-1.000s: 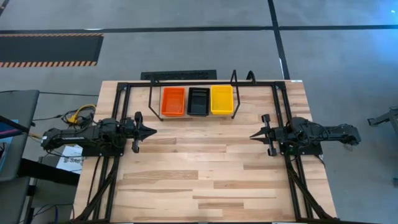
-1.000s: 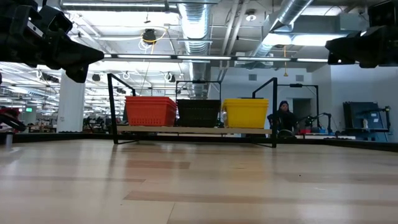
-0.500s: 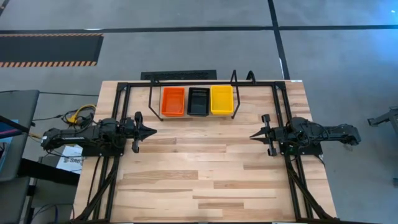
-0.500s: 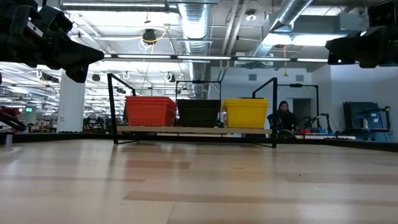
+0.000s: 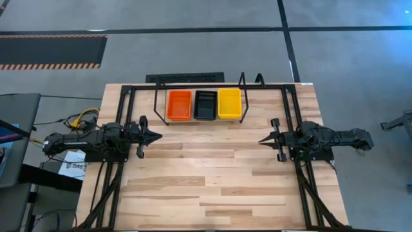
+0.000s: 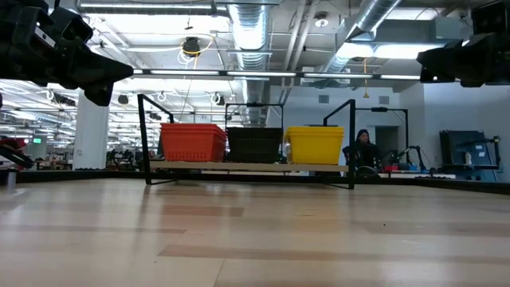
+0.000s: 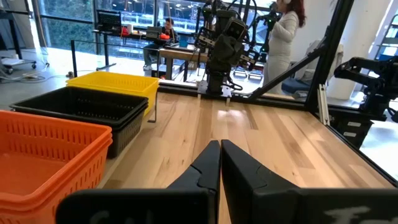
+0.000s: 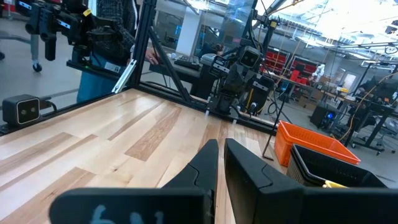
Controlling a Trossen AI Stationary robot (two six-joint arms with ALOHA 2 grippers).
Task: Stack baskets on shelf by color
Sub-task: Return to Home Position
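Note:
Three stacks of baskets stand side by side on the shelf [image 5: 156, 103] at the table's far edge: orange [image 5: 179, 105], black [image 5: 205, 105] and yellow [image 5: 229, 103]. The low view shows them as orange [image 6: 192, 142], black [image 6: 254, 144] and yellow [image 6: 315, 144] blocks resting on the rack's floor. My left gripper [image 5: 158, 136] hangs over the table's left side, fingers shut, pointing right. My right gripper [image 5: 261, 140] hangs over the right side, fingers slightly open, pointing left. Both are held above the wood, well short of the baskets.
A black frame [image 5: 122, 96] edges the wooden tabletop [image 5: 206, 174]. The shelf's upright end loops [image 5: 243, 80] rise beside the yellow stack. A wide stretch of bare wood lies between the two grippers. People and workbenches show in the room beyond.

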